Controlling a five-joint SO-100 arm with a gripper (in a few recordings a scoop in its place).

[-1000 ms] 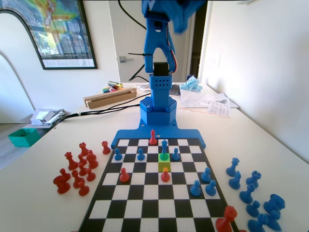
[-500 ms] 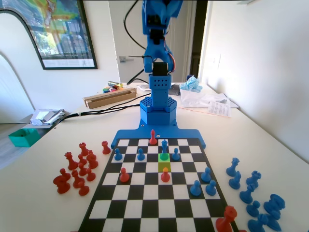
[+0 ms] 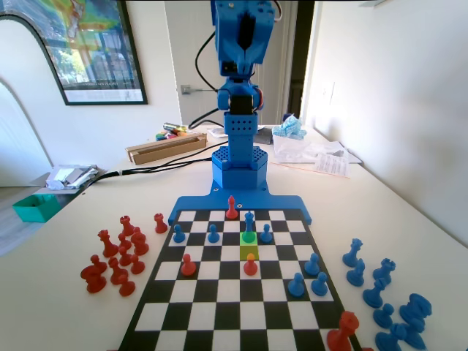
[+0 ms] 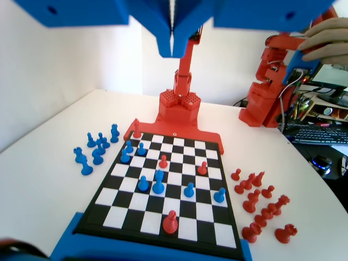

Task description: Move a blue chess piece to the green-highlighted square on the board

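Evidently the placing is all but done, so what is left is a clean retreat. In the wrist view the tool hangs high over the end of the board where the blue arm stands. Its jaws are pressed together into a thin seam with nothing between them.

In the fixed view the blue chess piece rises from the green-highlighted square, and its lower body is tinted by the highlight. We judge that it stands upright on that square, in the same row as the short blue pawns. One blue pawn stands just to its right. Another pawn stands on the next square but one to its left. A yellow square lies just nearer the camera, with a red pawn nearer still. In the wrist view the same slim piece stands upright among those pawns.

To finish well we would:
- keep the tool high and draw it back over the arm's own end of the board, not sideways across the rows;
- keep clear of the red piece in the far row, which stands nearest the arm's base and is the one most easily clipped;
- leave the piece alone, since from this angle we cannot tell whether its base is centred on the square.

Captured pieces stand on the table on both sides, well apart from the work.
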